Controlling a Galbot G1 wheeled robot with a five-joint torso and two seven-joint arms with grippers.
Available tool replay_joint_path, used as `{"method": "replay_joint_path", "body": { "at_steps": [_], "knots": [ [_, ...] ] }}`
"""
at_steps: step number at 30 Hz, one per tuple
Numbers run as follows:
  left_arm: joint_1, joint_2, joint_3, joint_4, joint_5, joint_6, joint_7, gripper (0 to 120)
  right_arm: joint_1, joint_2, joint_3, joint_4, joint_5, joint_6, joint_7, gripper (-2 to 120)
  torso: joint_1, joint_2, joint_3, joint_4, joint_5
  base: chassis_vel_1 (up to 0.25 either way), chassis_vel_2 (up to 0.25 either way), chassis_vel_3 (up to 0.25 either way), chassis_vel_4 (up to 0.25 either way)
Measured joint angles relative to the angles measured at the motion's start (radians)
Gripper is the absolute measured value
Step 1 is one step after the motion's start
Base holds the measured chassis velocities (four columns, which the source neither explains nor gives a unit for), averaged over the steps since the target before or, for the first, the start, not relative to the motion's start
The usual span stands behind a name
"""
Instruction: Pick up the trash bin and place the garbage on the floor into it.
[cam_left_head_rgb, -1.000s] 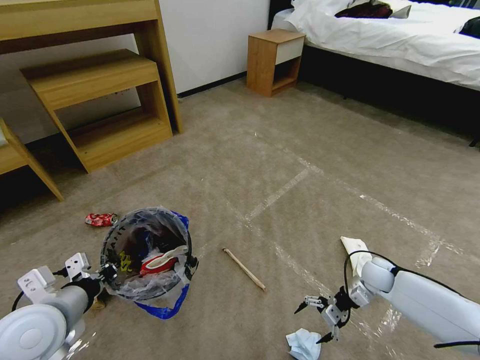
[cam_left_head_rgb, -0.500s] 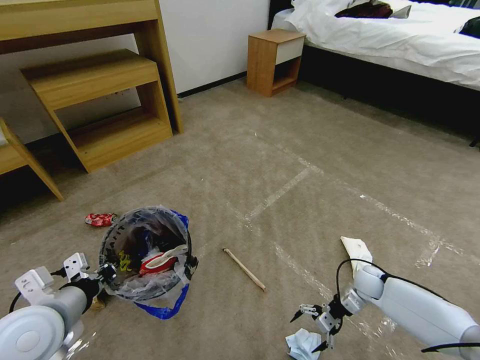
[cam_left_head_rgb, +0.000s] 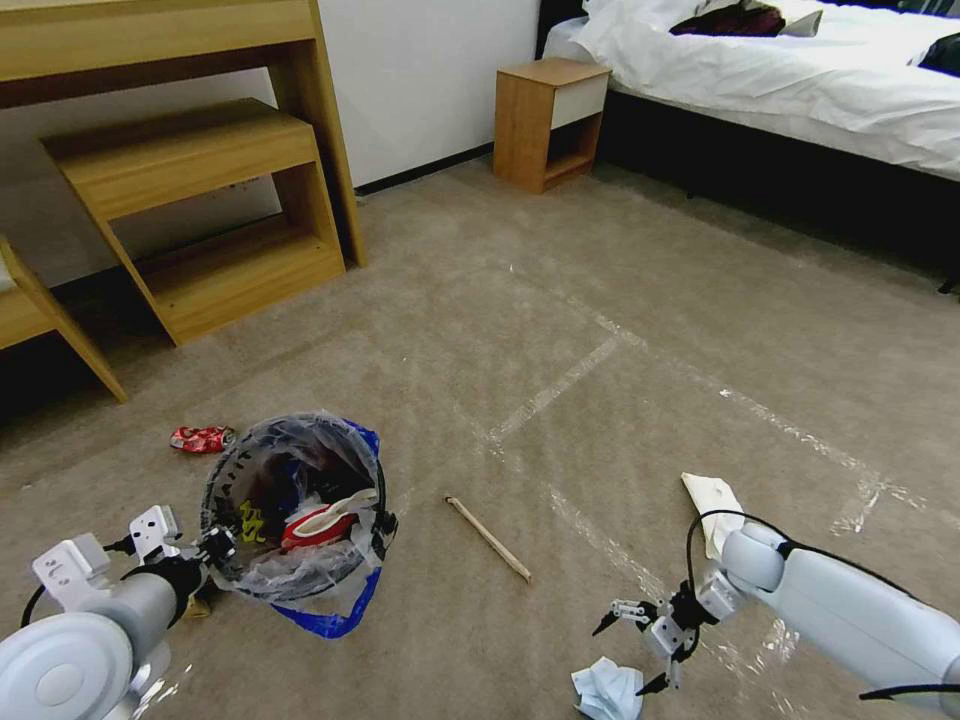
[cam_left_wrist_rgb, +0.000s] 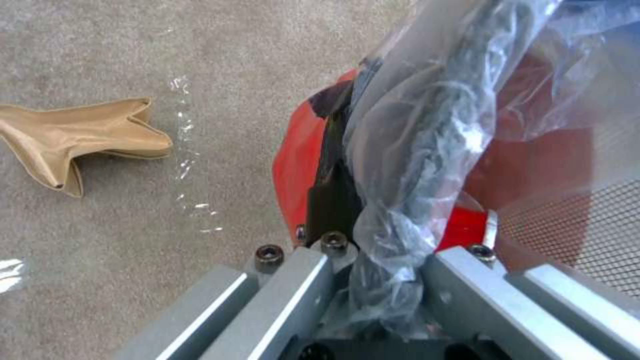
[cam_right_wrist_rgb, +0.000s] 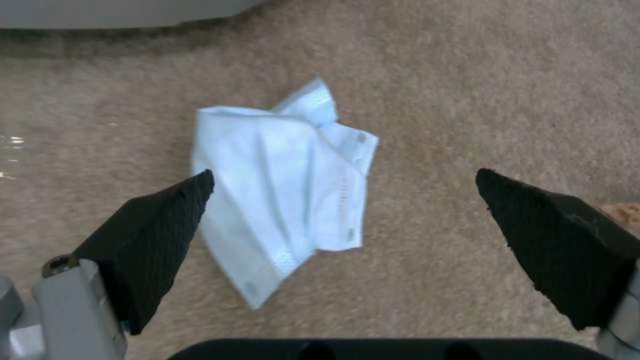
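With the left gripper (cam_left_head_rgb: 215, 545) clenched on the rim of the small round black bag-lined trash bin (cam_left_head_rgb: 295, 505), the right gripper (cam_left_head_rgb: 632, 648), spread wide, hovers just above the crumpled pale blue face mask (cam_right_wrist_rgb: 287, 185) on the carpet, so pickup calls for lowering and closing.

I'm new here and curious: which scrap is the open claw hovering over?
Start at the black bin on the carpet, then cross past the wooden stick to the right gripper. Under it lies a face mask: pale blue and pleated, unlike the white tissue nearby.
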Motion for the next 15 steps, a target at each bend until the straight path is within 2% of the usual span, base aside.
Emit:
{"method": "replay_joint_path", "body": {
  "at_steps": [8, 15],
  "knots": [
    [0.001, -0.015, 0.004, -0.002, 0.009, 0.0, 0.0, 0, -0.048, -0.055, 0.011, 0.055, -0.003, 0.0, 0.001, 100, 0.0, 0.0, 0.0, -0.0002, 0.0, 0.0, 0.0, 0.0, 0.0],
    [0.001, -0.019, 0.004, -0.008, 0.011, 0.0, 0.001, 0, -0.056, -0.03, 0.012, 0.037, -0.025, 0.0, 0.006, 100, 0.0, 0.0, 0.0, 0.0, 0.0, 0.0, 0.0, 0.0, 0.0]
  ]
}}
